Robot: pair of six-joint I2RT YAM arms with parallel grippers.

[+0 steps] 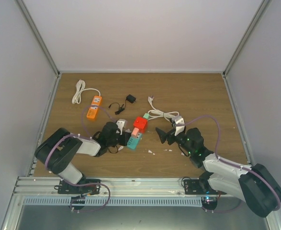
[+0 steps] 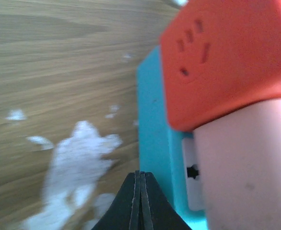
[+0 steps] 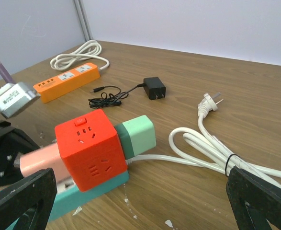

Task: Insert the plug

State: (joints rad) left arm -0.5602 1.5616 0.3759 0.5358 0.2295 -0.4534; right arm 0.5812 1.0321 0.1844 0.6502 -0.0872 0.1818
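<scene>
Our left gripper (image 2: 140, 181) is pinched shut on nothing beside the teal block (image 2: 152, 120); the right gripper (image 1: 165, 135) gapes wide, empty. The white plug (image 3: 210, 101) lies loose on the bench (image 3: 255, 86) (beyond the red cube socket (image 3: 90, 148)); we should grasp its body squarely, prongs clear.

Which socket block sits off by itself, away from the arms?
The long orange power strip at far left; the red cube and teal strip cluster between the arms.

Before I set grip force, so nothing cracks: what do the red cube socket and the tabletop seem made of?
Red cube-shaped power socket: likely moulded plastic, satin finish, crisp slots and soft highlights. Brown tabletop: wood-grain pattern, probably laminate rather than solid wood, judging by its flat, even sheen.
</scene>
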